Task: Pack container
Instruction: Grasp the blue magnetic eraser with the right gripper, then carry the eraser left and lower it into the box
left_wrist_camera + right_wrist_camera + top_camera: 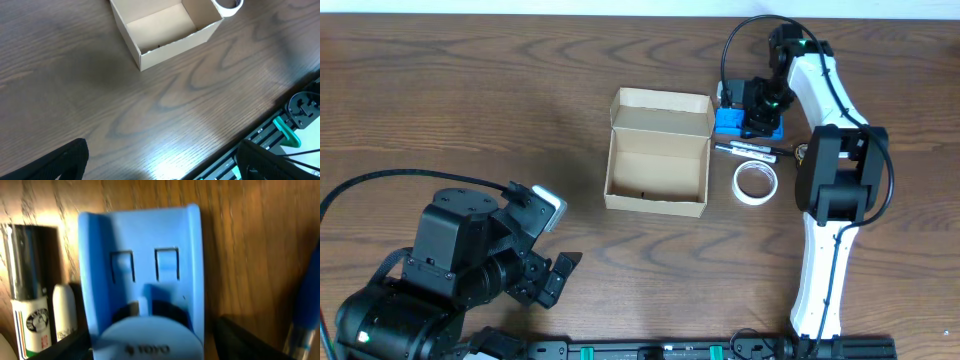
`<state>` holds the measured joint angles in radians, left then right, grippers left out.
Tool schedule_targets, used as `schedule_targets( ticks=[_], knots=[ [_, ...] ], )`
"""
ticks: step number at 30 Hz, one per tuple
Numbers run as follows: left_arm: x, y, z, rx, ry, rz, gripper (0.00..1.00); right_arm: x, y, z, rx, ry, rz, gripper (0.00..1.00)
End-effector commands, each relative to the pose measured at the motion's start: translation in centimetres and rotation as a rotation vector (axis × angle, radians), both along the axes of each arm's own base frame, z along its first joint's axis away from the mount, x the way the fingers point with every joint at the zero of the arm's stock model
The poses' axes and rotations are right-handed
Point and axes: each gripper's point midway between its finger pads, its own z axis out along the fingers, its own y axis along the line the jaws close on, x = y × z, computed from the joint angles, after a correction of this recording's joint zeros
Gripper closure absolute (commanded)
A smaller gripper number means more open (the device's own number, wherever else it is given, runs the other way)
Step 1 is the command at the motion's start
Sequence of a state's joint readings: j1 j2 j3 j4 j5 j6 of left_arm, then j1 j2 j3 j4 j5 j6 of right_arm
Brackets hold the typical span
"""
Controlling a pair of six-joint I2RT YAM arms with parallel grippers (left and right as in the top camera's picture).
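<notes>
Overhead view: finds the cardboard box [657, 160] just to the left of the right pincer [760, 113] and well ahead of the left pincer [560, 275], flap lid thrown back and inside nearly bare, presumably open so that items can drop in from above. Puts the right pincer low over a blue dispenser [728, 122], with two pens [750, 150] and a tape roll [756, 182] lying just on the robot's side of it, probably grouped there as stock for packing. Shows the right arm stretched out from its base, elbow raised, wrist turned downward. Places the left arm folded close to its base, far from every item, likely parked. Left wrist view: looks across bare wooden table [150, 115] at the box [172, 47] well ahead of the pincer, with the tape roll [229, 4] just beyond its far corner. Shows the fingers [65, 160] spread wide at the lower corners with nothing between them. Right wrist view: looks straight down on the blue dispenser [145, 265], marked TOYO, centred between the dark fingers [250, 340], jaws spread to either side and not visibly pressing, seemingly lined up for a grasp. Sets a marker [27, 295] off to the pincer's left and a blue pen [306, 295] at its right; no box in this view.
</notes>
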<state>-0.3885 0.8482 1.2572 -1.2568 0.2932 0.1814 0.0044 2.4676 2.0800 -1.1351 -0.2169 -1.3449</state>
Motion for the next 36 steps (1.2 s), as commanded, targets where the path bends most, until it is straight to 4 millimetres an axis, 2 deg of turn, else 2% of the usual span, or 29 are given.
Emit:
schedule_targets(
  ticks=[1, 3, 7, 26, 29, 36],
  knots=[
    [-0.1, -0.1, 0.3, -0.007, -0.004, -0.013, 0.05, -0.1, 0.6, -1.1, 0.008, 0.017, 0.016, 0.33],
    [-0.1, -0.1, 0.3, -0.007, -0.004, -0.013, 0.05, 0.0, 0.6, -1.1, 0.008, 0.013, 0.017, 0.36],
    [-0.1, -0.1, 0.3, -0.007, -0.004, -0.013, 0.05, 0.1, 0.6, -1.1, 0.008, 0.011, 0.016, 0.48],
    [-0.1, -0.1, 0.3, -0.007, -0.004, -0.013, 0.05, 0.5, 0.5, -0.8, 0.0, 0.004, -0.039, 0.65],
    [-0.1, -0.2, 0.3, -0.007, -0.004, -0.013, 0.05, 0.7, 0.5, -0.1, 0.001, -0.01, -0.043, 0.65],
    [-0.1, -0.1, 0.3, -0.007, -0.004, -0.013, 0.05, 1.4, 0.5, 3.6, 0.009, -0.073, -0.103, 0.62]
  ],
)
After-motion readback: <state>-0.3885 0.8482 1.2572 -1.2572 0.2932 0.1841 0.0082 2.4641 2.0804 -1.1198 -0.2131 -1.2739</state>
